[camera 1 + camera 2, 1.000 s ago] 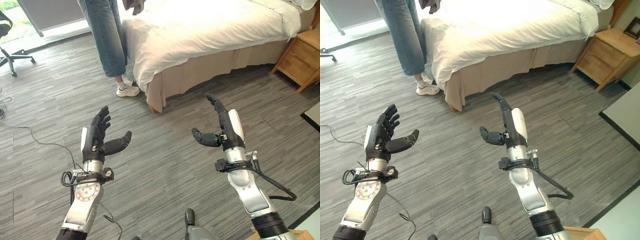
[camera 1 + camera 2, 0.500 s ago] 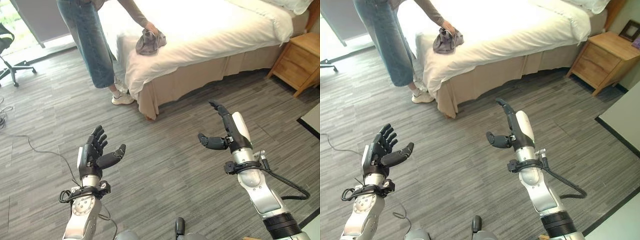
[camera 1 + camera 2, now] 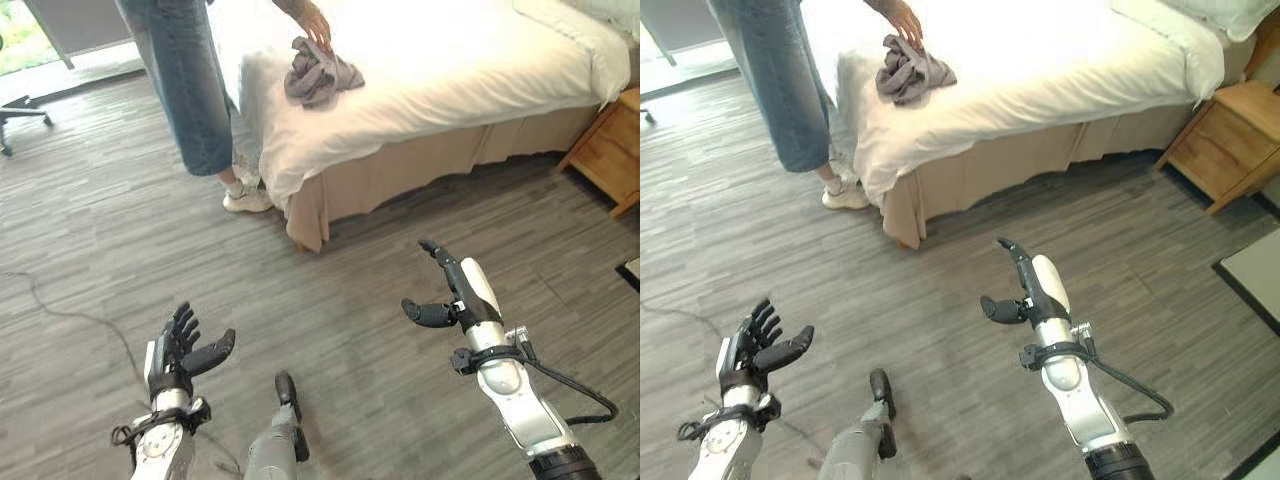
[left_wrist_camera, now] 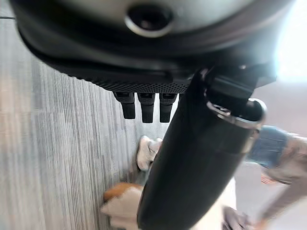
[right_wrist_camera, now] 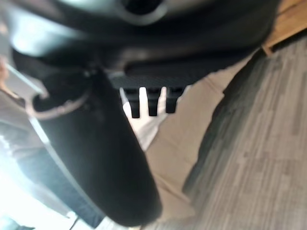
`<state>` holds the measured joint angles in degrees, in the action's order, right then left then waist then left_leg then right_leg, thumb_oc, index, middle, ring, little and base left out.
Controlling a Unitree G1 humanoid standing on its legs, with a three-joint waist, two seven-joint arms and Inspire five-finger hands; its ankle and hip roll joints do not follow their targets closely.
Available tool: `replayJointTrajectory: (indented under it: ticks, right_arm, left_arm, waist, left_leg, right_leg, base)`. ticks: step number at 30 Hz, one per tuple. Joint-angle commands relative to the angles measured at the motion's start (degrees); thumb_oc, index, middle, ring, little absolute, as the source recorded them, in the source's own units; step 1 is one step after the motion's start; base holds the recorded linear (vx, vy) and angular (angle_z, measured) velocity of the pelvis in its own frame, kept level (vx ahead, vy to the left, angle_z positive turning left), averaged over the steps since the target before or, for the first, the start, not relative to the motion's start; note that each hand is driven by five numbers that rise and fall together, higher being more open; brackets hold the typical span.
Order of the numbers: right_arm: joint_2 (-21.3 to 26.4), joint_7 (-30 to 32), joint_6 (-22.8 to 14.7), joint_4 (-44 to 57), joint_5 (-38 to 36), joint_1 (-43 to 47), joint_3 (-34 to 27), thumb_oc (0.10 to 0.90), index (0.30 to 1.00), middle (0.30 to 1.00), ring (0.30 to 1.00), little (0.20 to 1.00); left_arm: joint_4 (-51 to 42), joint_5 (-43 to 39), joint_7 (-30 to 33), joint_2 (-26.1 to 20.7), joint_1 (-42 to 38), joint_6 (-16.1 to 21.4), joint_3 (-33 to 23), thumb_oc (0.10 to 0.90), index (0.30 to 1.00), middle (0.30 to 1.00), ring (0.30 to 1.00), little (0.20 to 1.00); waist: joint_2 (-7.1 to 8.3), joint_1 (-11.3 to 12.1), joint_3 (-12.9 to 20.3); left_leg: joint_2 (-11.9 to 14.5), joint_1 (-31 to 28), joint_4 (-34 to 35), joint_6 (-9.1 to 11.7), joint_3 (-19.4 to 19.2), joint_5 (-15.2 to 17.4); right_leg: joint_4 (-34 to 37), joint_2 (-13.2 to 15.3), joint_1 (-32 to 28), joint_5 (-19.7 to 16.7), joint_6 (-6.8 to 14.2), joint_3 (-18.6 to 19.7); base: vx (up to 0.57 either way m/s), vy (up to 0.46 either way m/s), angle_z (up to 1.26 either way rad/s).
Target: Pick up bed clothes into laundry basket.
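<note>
L hand: fingers spread, empty, palm inward | R hand: fingers straight, empty, raised | grey garment on bed

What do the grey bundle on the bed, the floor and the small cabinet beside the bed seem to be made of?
The grey bundle looks like soft matte cloth: it lies crumpled in loose folds. The floor looks like grey wood-look planks, laminate or vinyl perhaps, with fine streaked grain and plank seams. The small cabinet appears to be light wood with a smooth finish, warm brown with a drawer front.
</note>
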<state>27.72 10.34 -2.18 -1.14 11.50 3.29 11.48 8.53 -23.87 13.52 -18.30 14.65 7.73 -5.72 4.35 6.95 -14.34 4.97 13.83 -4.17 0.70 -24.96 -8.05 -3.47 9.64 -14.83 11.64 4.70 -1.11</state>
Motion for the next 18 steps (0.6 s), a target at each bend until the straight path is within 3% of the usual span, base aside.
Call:
replayJointTrajectory:
  ticks: [1,2,3,4,5,6,8,10,11,12,14,17,18]
  right_arm:
    - [-1.18,3.11,-4.84,3.25,1.93,8.35,-2.1,0.8,0.9,0.9,0.9,0.9]
    - [-1.39,3.55,-4.76,3.46,1.8,8.47,-2.6,0.8,0.9,0.9,0.9,0.9]
    - [-1.47,4.17,-4.72,3.83,2.1,8.55,-3.16,0.8,0.9,0.9,0.9,0.9]
    - [-1.46,4.18,-4.7,3.87,2.12,8.57,-3.23,0.8,0.9,0.9,0.9,0.9]
    - [-1.55,5.29,-4.9,4.62,2.32,9.2,-4.03,0.8,0.9,0.9,0.9,0.9]
    - [-1.09,5.78,-4.95,5.49,2.32,9.94,-4.57,0.8,0.9,0.9,0.9,0.9]
    - [-0.15,6.04,-4.95,6.81,2.58,10.71,-5.45,0.8,0.9,0.9,0.9,0.9]
    - [1.27,6.04,-4.92,8.32,3.07,12.03,-6.21,0.8,0.9,0.9,0.9,0.9]
    - [1.31,6.03,-4.9,8.34,3.06,12.01,-6.19,0.8,0.9,0.9,0.9,0.9]
    - [1.9,6.26,-4.67,8.35,3.49,14.34,-5.78,0.8,0.9,0.9,0.9,0.9]
    - [3.0,7.01,-4.27,7.75,4.58,17.65,-4.74,0.8,0.9,0.9,0.9,0.9]
    - [4.7,7.53,-3.81,7.0,5.91,20.13,-3.82,0.8,0.9,0.9,0.9,0.9]
    - [5.6,7.34,-3.7,6.53,6.4,21.8,-3.14,0.8,0.9,0.9,0.9,0.9]
  left_arm:
    - [-9.17,5.53,-0.48,-5.69,-6.47,4.7,1.83,0.8,0.9,0.9,0.9,0.9]
    - [-9.68,5.29,-0.54,-6.37,-7.45,4.85,2.25,0.8,0.9,0.9,0.9,0.9]
    - [-10.04,5.54,-0.19,-7.07,-8.75,5.07,3.12,0.8,0.9,0.9,0.9,0.9]
    - [-9.97,5.56,-0.14,-7.07,-8.9,5.09,3.18,0.8,0.9,0.9,0.9,0.9]
    - [-11.11,5.88,-0.01,-8.21,-11.64,5.48,4.19,0.8,0.9,0.9,0.9,0.9]
    - [-11.35,5.77,0.25,-8.42,-13.44,5.88,4.92,0.8,0.9,0.9,0.9,0.9]
    - [-11.92,4.92,-0.03,-8.02,-15.69,6.21,6.16,0.8,0.9,0.9,0.9,0.9]
    - [-12.85,3.82,-0.93,-7.62,-16.19,6.58,7.11,0.8,0.9,0.9,0.9,0.9]
    - [-12.86,3.79,-0.95,-7.58,-16.16,6.58,7.1,0.8,0.9,0.9,0.9,0.9]
    - [-12.64,3.08,-1.33,-7.28,-17.13,6.87,7.45,0.8,0.9,0.9,0.9,0.9]
    - [-11.86,3.22,-1.45,-7.74,-18.03,6.96,7.33,0.8,0.9,0.9,0.9,0.9]
    - [-11.47,3.4,-2.1,-8.04,-18.43,7.15,7.24,0.8,0.9,0.9,0.9,0.9]
    - [-11.23,3.55,-2.18,-7.34,-17.41,7.4,7.21,0.8,0.9,0.9,0.9,0.9]
  waist:
    - [1.78,-0.98,4.5]
    - [1.8,-1.93,4.11]
    - [1.39,-2.81,3.77]
    - [1.41,-2.74,3.66]
    - [-0.57,-4.73,2.67]
    - [-2.09,-5.82,1.76]
    - [-2.74,-8.13,0.83]
    - [-2.55,-10.04,0.86]
    - [-2.9,-10.37,0.7]
    - [-2.33,-10.93,1.24]
    - [-1.73,-10.43,1.67]
    - [-1.16,-10.05,2.1]
    - [-0.46,-9.82,2.69]
  left_leg:
    - [-2.16,-4.46,8.58,-1.15,2.1,1.8]
    - [-3.02,-6.65,8.49,-2.27,2.28,3.48]
    - [-3.6,-8.87,8.46,-3.25,2.26,5.0]
    - [-3.68,-8.83,8.41,-3.37,2.23,5.09]
    - [-3.74,-13.3,8.85,-4.39,3.09,7.84]
    - [-2.8,-14.95,9.15,-4.61,3.24,7.89]
    - [-3.11,-17.79,9.13,-4.06,5.37,9.31]
    - [-3.36,-20.21,9.12,-3.06,7.99,10.93]
    - [-2.99,-20.43,9.07,-2.95,8.33,11.07]
    - [-3.19,-22.46,9.17,-1.85,9.67,13.09]
    - [-2.61,-24.08,9.17,-0.58,9.87,14.39]
    - [-2.66,-26.71,8.86,-0.09,10.13,16.55]
    - [-2.0,-27.63,1.81,1.09,10.64,19.69]
  right_leg:
    - [-16.49,0.61,-1.23,-11.9,7.38,-4.81]
    - [-24.09,0.87,1.51,-17.81,8.6,-3.57]
    - [-29.43,1.28,4.63,-20.51,8.86,-2.86]
    - [-29.85,1.38,4.86,-20.38,8.92,-2.76]
    - [-36.97,2.1,11.5,-20.38,7.57,-3.56]
    - [-36.65,1.27,16.07,-16.63,5.32,-5.02]
    - [-31.28,0.44,20.43,-10.42,3.77,-6.68]
    - [-17.3,-2.39,22.33,-6.24,2.09,-6.36]
    - [-16.18,-2.74,21.39,-6.62,2.01,-6.88]
    - [-3.14,-4.18,22.77,-8.64,2.61,-5.42]
    - [3.5,-3.54,24.48,-11.95,3.64,-7.06]
    - [5.53,-3.09,23.61,-13.03,3.77,-9.23]
    - [4.15,-2.86,21.23,-13.75,2.38,-9.26]
  base:
    - [0.53,0.237,-0.19]
    - [0.52,0.258,0.13]
    - [0.34,0.181,0.55]
    - [0.52,0.228,0.58]
    - [0.49,0.178,0.44]
    - [0.68,0.188,0.25]
    - [0.48,0.0,0.53]
    - [0.42,-0.112,0.73]
    - [0.52,-0.172,0.77]
    - [0.44,-0.156,0.73]
    - [0.43,-0.161,0.7]
    - [0.38,-0.152,0.36]
    - [0.55,-0.311,0.3]
